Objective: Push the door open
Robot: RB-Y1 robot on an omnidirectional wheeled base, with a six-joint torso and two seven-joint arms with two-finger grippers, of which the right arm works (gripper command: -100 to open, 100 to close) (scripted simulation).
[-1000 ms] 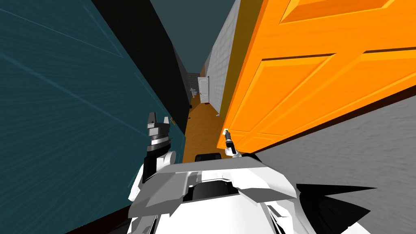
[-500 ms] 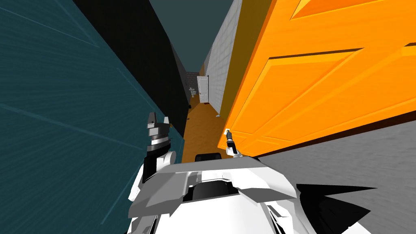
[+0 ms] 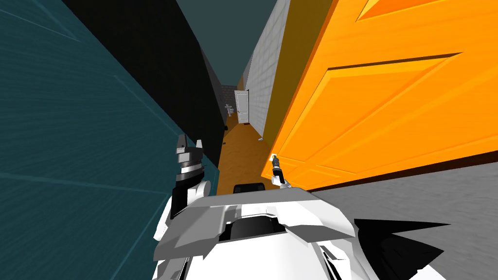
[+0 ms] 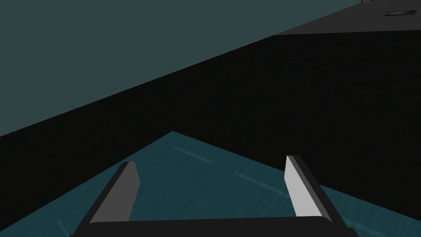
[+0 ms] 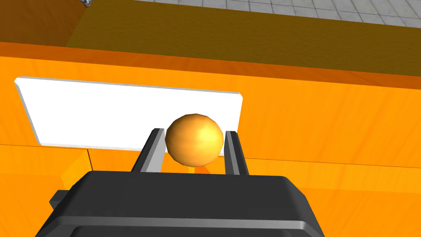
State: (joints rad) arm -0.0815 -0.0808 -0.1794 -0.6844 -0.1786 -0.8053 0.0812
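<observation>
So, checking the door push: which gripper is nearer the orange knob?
Right. The right gripper is shut on the knob; the left gripper hangs open by the teal surface.

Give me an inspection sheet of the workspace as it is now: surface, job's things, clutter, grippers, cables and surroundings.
Surface: brown floor of a narrow corridor.
Job's things: orange door on my right; its round knob sits in front of a white plate.
Clutter: small things on the floor far ahead, too small to tell.
Grippers: right gripper shut on the knob, fingers pressing its sides; left gripper open, holding nothing, beside a teal panel.
Cables: nothing seen.
Surroundings: grey wall beyond the orange door, white door at the far end, black area on the left.
</observation>
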